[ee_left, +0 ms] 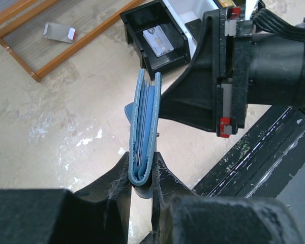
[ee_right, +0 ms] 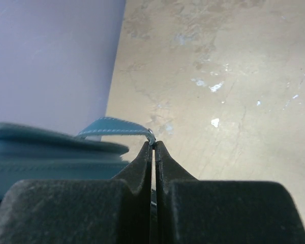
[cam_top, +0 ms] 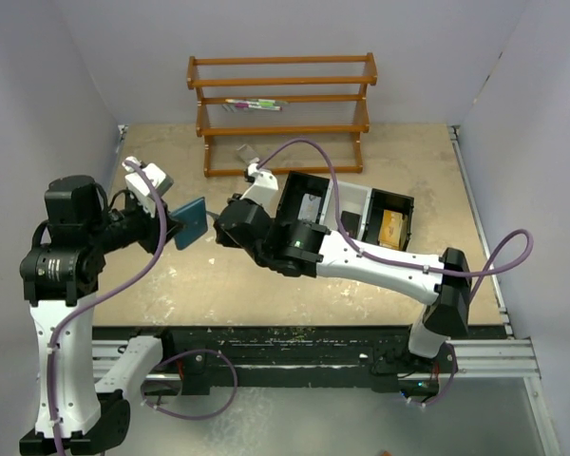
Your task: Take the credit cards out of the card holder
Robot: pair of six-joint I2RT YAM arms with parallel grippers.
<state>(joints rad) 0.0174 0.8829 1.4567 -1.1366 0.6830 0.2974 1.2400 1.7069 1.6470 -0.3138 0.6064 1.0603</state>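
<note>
My left gripper (ee_left: 142,163) is shut on the folded spine of the teal-blue card holder (ee_left: 145,122) and holds it upright above the table; it also shows in the top view (cam_top: 192,223). My right gripper (ee_right: 153,145) is shut on the tip of the holder's snap tab (ee_right: 112,127), and in the top view it (cam_top: 223,220) sits right beside the holder. Thin layers show between the holder's flaps, but I cannot tell cards from pockets. A grey card (ee_left: 157,41) lies in the left compartment of the black tray (cam_top: 294,180).
The tray's right compartment holds an orange-brown item (cam_top: 392,228). A wooden rack (cam_top: 285,104) stands at the back, with a small silver-white item (ee_left: 59,32) on the table under it. The right arm stretches across the table's middle. Walls stand close on the left and right.
</note>
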